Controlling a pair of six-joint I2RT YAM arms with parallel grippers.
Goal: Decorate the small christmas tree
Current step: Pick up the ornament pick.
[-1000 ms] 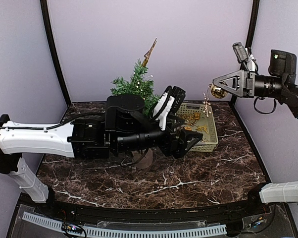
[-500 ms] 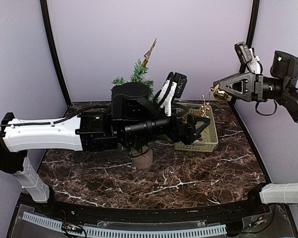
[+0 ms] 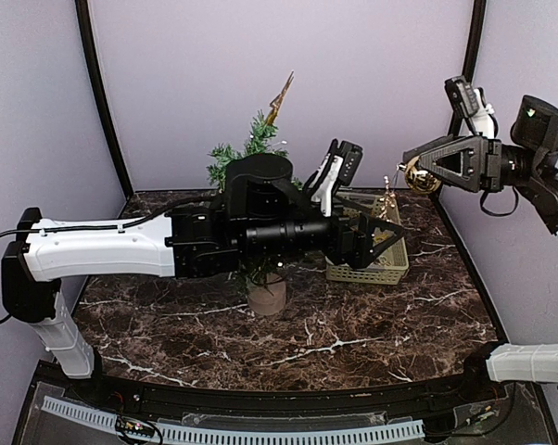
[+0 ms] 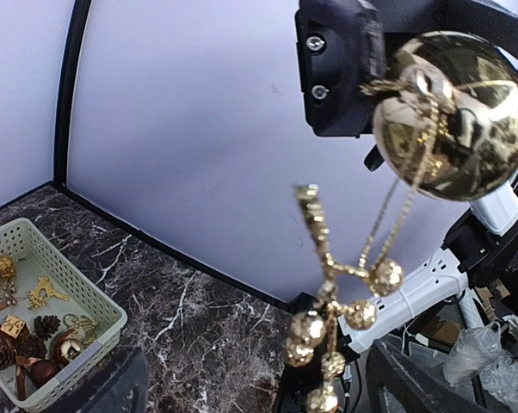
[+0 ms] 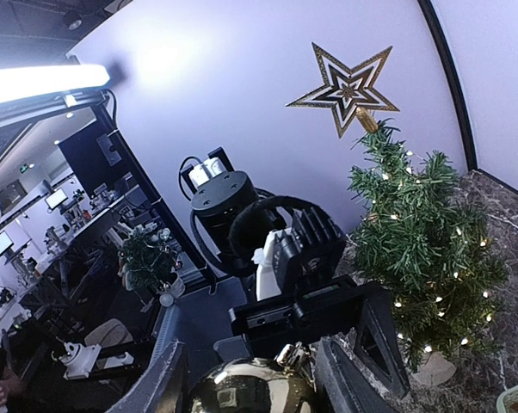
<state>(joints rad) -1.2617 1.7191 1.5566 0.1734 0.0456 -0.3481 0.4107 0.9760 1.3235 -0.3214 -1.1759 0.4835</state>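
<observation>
A shiny gold ball ornament [image 3: 415, 176], with a gold bead chain [image 3: 387, 193] dangling beneath it, is held clamped in the right gripper [image 3: 409, 170], raised high at the right rear. The left gripper [image 3: 390, 232] is recorded with jaws spread wide and nothing held, above a pale green plastic basket [image 3: 372, 273] and just below the chain. The small dark-green bristly christmas tree [image 3: 251, 148], topped by a gold star [image 3: 281, 95], is seen upright on its round tan base [image 3: 267, 295] mid-table, partly hidden behind the left arm.

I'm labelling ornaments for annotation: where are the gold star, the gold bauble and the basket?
gold star [image 5: 343, 89], right wrist view, on its centre.
gold bauble [image 4: 453, 120], left wrist view, on the middle of the sphere.
basket [image 4: 70, 269], left wrist view, on its upper rim.
</observation>
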